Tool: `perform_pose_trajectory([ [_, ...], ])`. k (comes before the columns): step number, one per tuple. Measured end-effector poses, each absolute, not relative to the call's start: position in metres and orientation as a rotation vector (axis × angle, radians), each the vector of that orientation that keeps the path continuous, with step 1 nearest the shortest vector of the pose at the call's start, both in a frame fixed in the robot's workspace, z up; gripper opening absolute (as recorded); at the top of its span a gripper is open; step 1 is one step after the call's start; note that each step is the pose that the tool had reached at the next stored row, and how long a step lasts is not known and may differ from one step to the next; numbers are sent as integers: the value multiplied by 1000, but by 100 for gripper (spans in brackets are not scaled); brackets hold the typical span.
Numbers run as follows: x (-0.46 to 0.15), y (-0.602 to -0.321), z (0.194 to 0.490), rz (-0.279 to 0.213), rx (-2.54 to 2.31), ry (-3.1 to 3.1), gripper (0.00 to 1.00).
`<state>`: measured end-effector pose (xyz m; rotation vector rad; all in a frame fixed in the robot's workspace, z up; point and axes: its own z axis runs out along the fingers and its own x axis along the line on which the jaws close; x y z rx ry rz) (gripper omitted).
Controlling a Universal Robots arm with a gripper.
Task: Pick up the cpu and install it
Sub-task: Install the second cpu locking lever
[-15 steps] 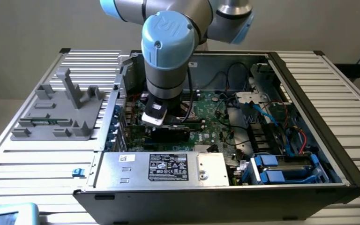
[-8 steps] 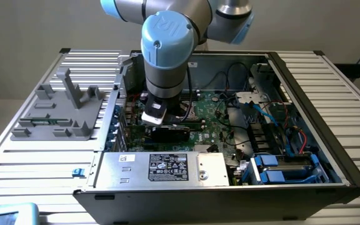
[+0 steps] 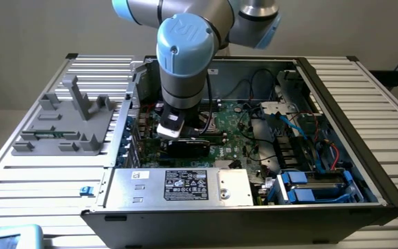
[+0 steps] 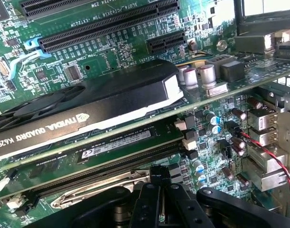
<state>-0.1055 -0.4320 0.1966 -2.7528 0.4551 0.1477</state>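
Black gripper [image 4: 159,190], fingers closed together (nothing visibly held), hangs over the metal socket frame [image 4: 104,186], near the graphics card [image 4: 88,107].

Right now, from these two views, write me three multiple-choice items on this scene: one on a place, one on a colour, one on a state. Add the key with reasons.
1. Where does the grey fixture stand?
A. Inside the computer case
B. On the slatted table at the exterior view's left of the case
C. On top of the power supply

2. What colour are the wires running past the capacitors in the wrist view?
A. Red and black
B. Yellow
C. White

3. How is the gripper?
A. Wide open
B. Shut
C. Holding the graphics card

Key: 1 B, it sits on the table beside the open computer case. 2 A, a twisted red and black pair. 3 B, its fingers meet above the motherboard.
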Motion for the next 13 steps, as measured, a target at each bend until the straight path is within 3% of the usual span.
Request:
perform_pose_trajectory([
  [13,-106,-427,193,151,-2757,437,11],
])
